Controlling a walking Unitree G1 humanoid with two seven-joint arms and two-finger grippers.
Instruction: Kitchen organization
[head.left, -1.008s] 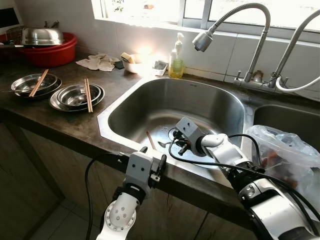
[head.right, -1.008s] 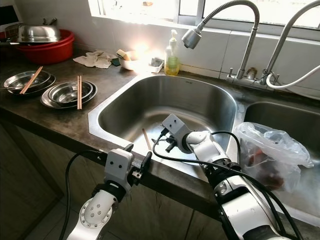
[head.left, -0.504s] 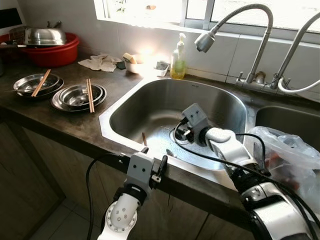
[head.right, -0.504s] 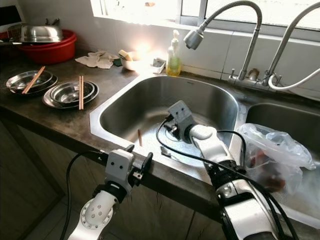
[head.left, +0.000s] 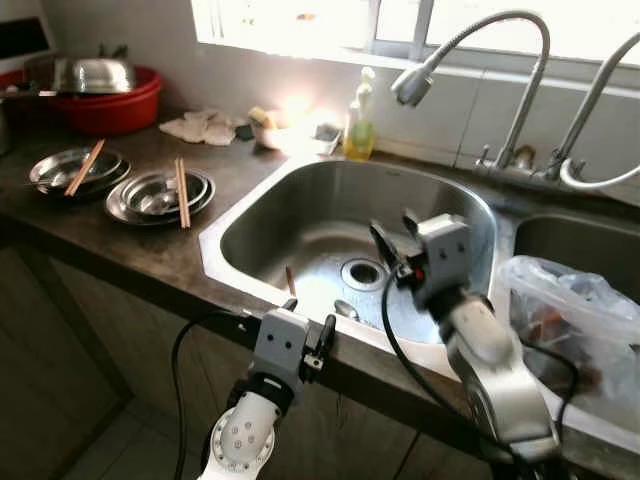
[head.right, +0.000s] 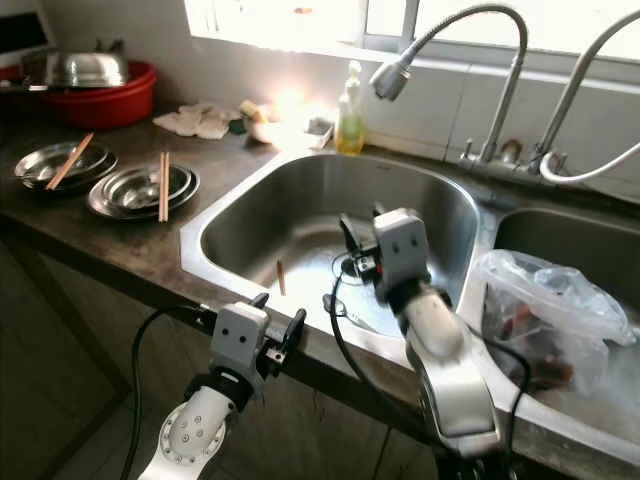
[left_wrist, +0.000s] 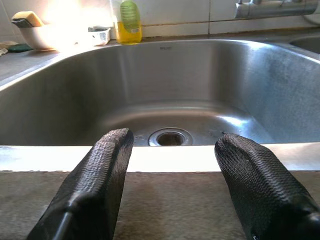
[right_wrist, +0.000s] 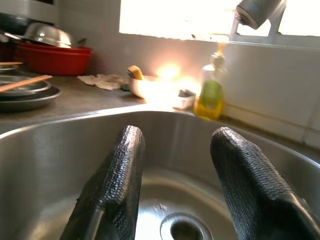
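Silver arms, black cables, textured black gripper fingers (left_wrist: 105, 170).

The right gripper (head.left: 390, 243) is raised with fingers spread apart, while the left gripper (head.left: 308, 327) hangs low, fingers parted.

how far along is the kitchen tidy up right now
Early. Done: nothing obvious. The bowls and chopsticks sit on the counter. In hand: nothing; the right gripper hovers over the sink, jaws open and empty, and the left gripper waits at the counter's edge. Left: a chopstick and spoon lie in the sink.
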